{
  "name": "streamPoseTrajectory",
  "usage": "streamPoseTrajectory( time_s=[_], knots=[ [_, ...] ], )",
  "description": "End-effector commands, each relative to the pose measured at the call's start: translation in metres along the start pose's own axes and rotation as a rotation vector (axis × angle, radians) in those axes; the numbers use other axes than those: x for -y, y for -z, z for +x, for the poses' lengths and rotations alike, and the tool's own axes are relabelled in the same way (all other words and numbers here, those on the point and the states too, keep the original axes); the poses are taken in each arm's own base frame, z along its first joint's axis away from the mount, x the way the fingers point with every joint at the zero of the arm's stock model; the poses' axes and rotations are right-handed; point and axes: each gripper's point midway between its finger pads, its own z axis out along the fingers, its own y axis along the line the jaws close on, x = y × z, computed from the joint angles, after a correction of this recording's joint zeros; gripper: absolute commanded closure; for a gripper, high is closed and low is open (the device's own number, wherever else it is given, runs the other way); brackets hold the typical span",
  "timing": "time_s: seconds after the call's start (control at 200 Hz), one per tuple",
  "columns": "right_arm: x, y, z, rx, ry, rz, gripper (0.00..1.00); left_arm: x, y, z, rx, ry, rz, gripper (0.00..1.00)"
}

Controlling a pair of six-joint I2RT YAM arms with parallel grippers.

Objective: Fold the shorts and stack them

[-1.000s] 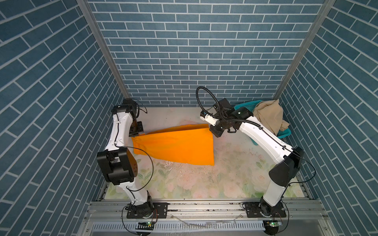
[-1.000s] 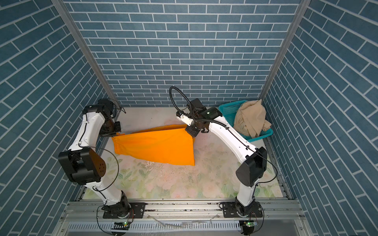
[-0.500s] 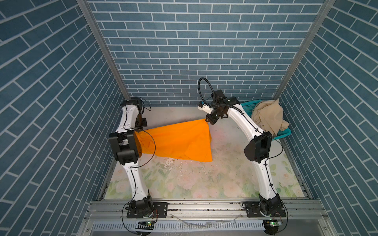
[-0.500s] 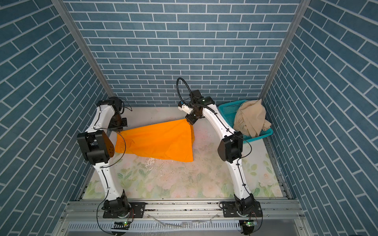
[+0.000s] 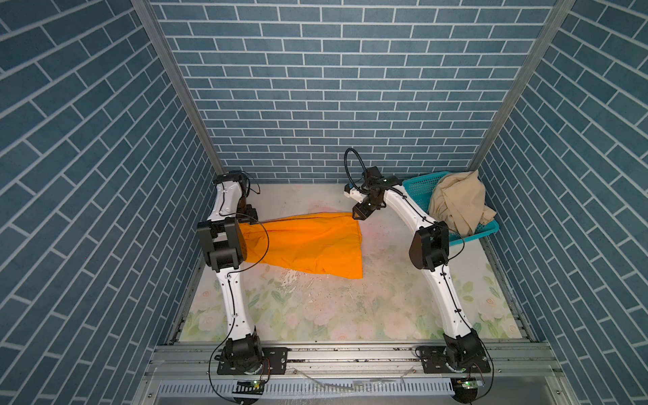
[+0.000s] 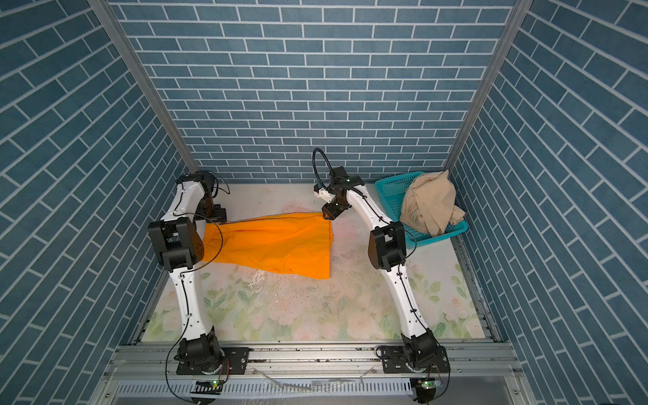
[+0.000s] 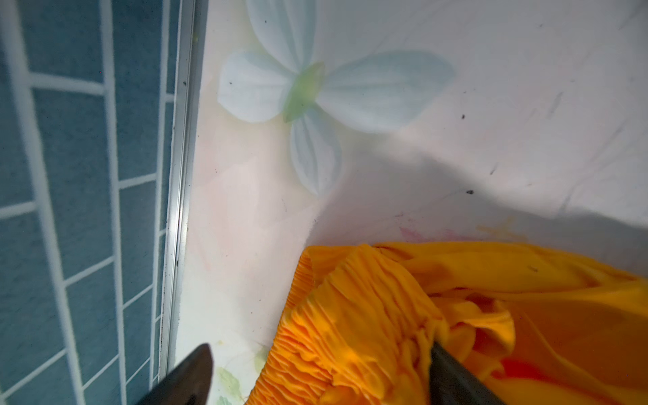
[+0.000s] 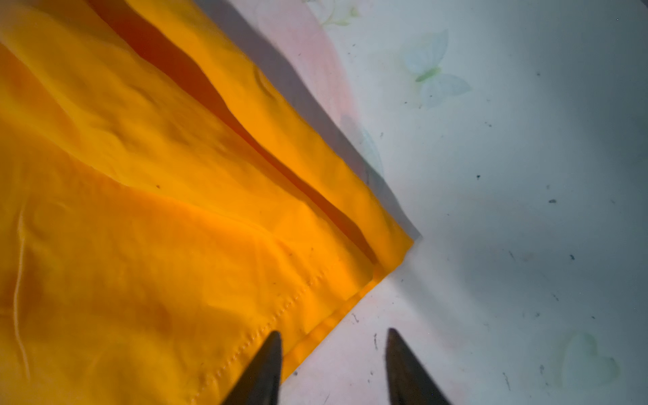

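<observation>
**A:** So, the top views first: where are the grippers?

**B:** In both top views the orange shorts (image 5: 308, 242) lie spread on the flowered table (image 5: 350, 315), with the waistband toward the left wall. The left gripper (image 5: 249, 213) sits at the waistband's far corner. Its own arm largely hides it, so I cannot tell its opening from there. The right gripper (image 5: 360, 213) points down at the far corner of the leg hem.

**A:** And the container?

**B:** The teal basket (image 5: 417, 184) stands at the far right of the table. The beige shorts (image 5: 456, 203) are heaped in it, and cloth spills over its rim.

**A:** Left wrist view?

**B:** The left fingers (image 7: 191, 375) are spread wide. One hangs over bare table beside the wall rail (image 7: 179, 210). The other touches the gathered waistband, pushed into a fold. The bunched elastic lies between them unclamped, so it is released.

**A:** Right wrist view?

**B:** The right fingers (image 8: 266, 364) are partly apart. One tip is over the stitched hem and the other is over bare table. The hem's edge runs between them with nothing pinched. Whether the tip rests on the cloth, I cannot tell.
</observation>
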Motion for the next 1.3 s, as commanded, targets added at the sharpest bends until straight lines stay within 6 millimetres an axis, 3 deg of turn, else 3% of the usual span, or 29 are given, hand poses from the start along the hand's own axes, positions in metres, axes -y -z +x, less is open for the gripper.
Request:
streamPoseTrajectory(
  time_s=[0.0,0.085,0.17,0.3,0.35,0.375,0.49,0.64,0.775,0.99,1.07,1.165,1.295],
  knots=[
    [0.003,0.016,-0.035,0.142,-0.032,0.002,0.37,-0.004,0.020,-0.009,0.057,0.027,0.023,0.00],
    [0.001,0.033,-0.051,0.210,-0.080,-0.003,0.33,-0.002,0.038,-0.013,0.114,0.062,0.090,0.00],
    [0.003,0.049,-0.049,0.226,-0.152,0.010,0.31,-0.009,0.054,-0.008,0.150,0.097,0.121,0.00],
    [-0.009,0.055,-0.014,0.210,-0.315,-0.083,0.30,-0.026,0.065,0.012,0.149,0.137,0.142,0.00],
    [-0.020,0.048,0.006,0.188,-0.366,-0.119,0.29,-0.031,0.067,0.022,0.145,0.147,0.158,0.00],
    [-0.027,0.059,0.008,0.210,-0.368,-0.130,0.29,-0.032,0.068,0.027,0.143,0.153,0.168,0.00],
    [-0.058,0.057,0.041,0.211,-0.446,-0.224,0.27,-0.033,0.069,0.052,0.146,0.183,0.229,0.00],
    [-0.076,0.045,0.069,0.203,-0.540,-0.273,0.26,-0.020,0.074,0.075,0.191,0.233,0.371,0.00],
    [-0.094,0.033,0.074,0.210,-0.556,-0.318,0.25,-0.015,0.083,0.094,0.233,0.278,0.477,0.00],
    [-0.115,0.003,0.084,0.159,-0.589,-0.343,0.26,-0.046,0.103,0.117,0.337,0.375,0.498,0.00],
    [-0.116,-0.004,0.087,0.160,-0.617,-0.339,0.32,-0.050,0.115,0.122,0.383,0.386,0.526,0.00],
    [-0.114,-0.010,0.087,0.168,-0.651,-0.335,0.48,-0.050,0.120,0.128,0.405,0.383,0.531,0.00],
    [-0.107,-0.008,0.088,0.173,-0.694,-0.314,0.83,-0.046,0.120,0.134,0.397,0.371,0.548,0.00]
  ],
)
